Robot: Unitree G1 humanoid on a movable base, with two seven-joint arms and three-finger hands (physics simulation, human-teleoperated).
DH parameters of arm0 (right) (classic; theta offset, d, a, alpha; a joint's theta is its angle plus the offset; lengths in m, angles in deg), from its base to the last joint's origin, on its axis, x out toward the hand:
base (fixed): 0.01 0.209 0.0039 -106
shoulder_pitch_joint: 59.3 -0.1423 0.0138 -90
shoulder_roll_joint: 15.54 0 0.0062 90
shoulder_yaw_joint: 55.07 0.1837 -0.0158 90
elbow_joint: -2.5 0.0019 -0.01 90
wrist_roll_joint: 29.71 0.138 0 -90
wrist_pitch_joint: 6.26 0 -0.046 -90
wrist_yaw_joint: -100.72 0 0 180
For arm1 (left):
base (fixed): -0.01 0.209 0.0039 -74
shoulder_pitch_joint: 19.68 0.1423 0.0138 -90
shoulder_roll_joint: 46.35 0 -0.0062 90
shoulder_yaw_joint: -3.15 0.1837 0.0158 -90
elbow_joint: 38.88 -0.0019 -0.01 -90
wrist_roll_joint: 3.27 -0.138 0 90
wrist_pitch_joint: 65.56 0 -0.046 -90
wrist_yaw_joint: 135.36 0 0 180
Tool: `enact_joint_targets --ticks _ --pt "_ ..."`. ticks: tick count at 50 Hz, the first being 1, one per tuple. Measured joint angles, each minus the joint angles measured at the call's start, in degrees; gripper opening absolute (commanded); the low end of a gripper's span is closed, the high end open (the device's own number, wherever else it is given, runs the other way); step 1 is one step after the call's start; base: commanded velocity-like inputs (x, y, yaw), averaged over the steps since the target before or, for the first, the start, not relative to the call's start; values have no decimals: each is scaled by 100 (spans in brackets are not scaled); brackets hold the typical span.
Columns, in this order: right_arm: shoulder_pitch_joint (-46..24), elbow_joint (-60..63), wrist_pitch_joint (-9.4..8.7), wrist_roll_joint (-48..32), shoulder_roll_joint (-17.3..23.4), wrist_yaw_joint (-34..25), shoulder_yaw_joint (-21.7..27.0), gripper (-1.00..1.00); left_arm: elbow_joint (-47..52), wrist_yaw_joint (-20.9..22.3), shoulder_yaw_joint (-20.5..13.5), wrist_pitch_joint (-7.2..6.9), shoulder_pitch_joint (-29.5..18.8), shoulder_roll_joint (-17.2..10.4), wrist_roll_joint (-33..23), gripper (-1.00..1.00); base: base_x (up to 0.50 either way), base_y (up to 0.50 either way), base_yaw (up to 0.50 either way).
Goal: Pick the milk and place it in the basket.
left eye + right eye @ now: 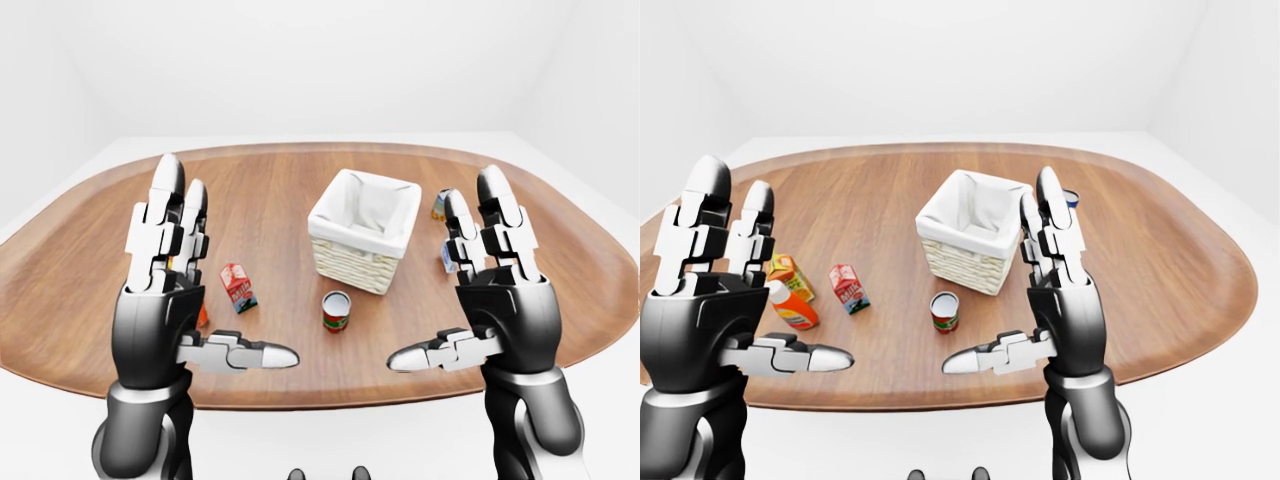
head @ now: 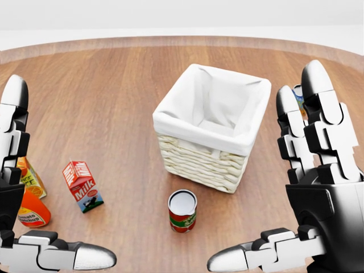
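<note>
A red can [image 2: 182, 211] and an orange bottle [image 1: 793, 308], perhaps ketchup, stand on the wooden table [image 1: 270, 180].

Left hand [image 1: 165, 290] and right hand [image 1: 495, 290] raised, fingers upright, spread, thumbs pointing inward.

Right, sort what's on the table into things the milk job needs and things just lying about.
Needed for the job:
milk carton, standing upright at the left of the head view
lined wicker basket, nothing in it yet

Just lying about:
red tomato can, just below the basket in the head view
orange juice carton
orange bottle
blue can, right of the basket
</note>
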Motion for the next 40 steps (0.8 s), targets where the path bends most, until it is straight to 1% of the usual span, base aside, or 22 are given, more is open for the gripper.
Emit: enact_joint_targets --ticks 18,33,40 --pt "13 33 0 40 -2 0 -3 100 89 32 -17 0 -21 -10 60 100 28 3 0" --pt "-11 44 0 34 2 16 -26 100 -121 17 76 0 21 -5 -61 100 28 3 0" --pt "-15 18 0 27 1 19 -44 100 -195 28 6 0 25 -4 -51 100 28 3 0"
